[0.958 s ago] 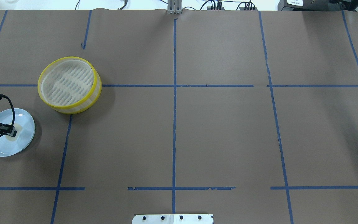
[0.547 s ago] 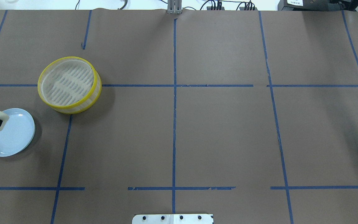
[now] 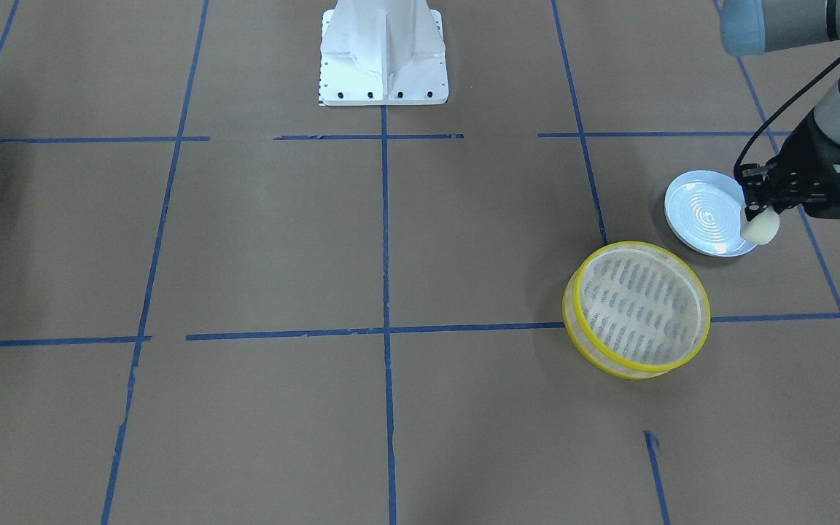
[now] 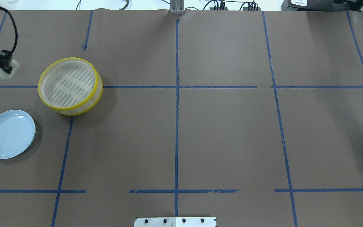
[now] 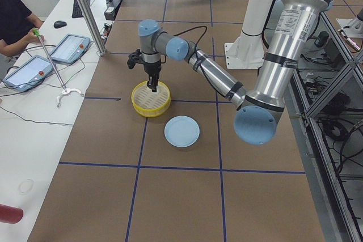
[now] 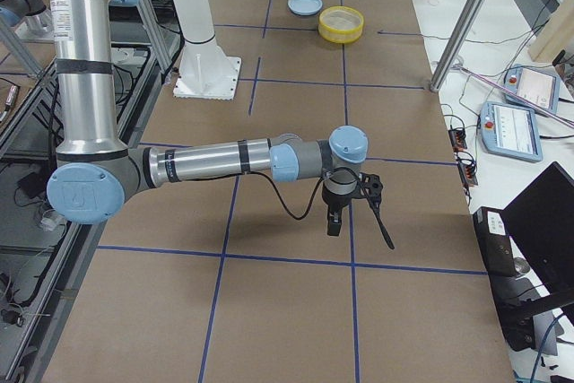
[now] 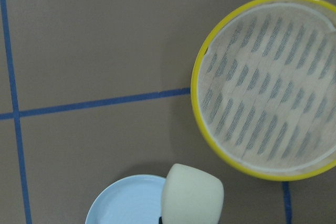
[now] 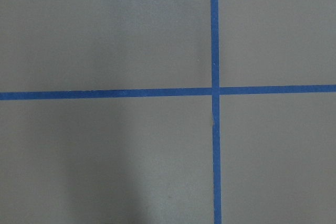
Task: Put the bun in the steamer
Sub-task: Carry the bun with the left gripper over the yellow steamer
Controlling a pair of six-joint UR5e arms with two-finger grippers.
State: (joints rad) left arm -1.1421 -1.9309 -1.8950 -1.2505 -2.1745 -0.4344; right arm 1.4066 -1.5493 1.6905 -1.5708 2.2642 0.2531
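Bun [image 3: 761,230]: cream-white rounded lump, hangs in the air at the right of the front view, overlapping the plate's lower right edge; at lower middle of the left wrist view, steamer to the upper right; not yet in the steamer
Left gripper [image 3: 754,213]: closed narrow on the bun's top; only the upper part pinched, most of the lump hanging below the fingers
Right gripper [image 6: 334,221]: low over the table in the middle of the right side view, seen from there alone; open or closed, cannot tell
Handling, judged: looks light and soft, likely to dent under a hard squeeze; smooth skin, may slip out of a shallow pinch; not brittle
Where to hold, judged: across the short sides, deeper toward the middle for safety; present top pinch probably enough for a slow carry
Steamer [image 3: 572,306]: yellow-rimmed basket, slotted pale floor fully in view, just below and left of the plate in the front view, apart from it
Plate [image 3: 701,211]: pale blue, ridged, right of centre in the front view
In the way, judged: only the steamer's raised rim, to be cleared before lowering
Surroundings: brown paper table [image 3: 281,240] with blue tape lines [image 3: 383,219]; white robot base [image 3: 383,51] at top centre; operator [image 5: 11,18] and tablets [image 5: 71,46] at upper left of the left side view, well apart from the work
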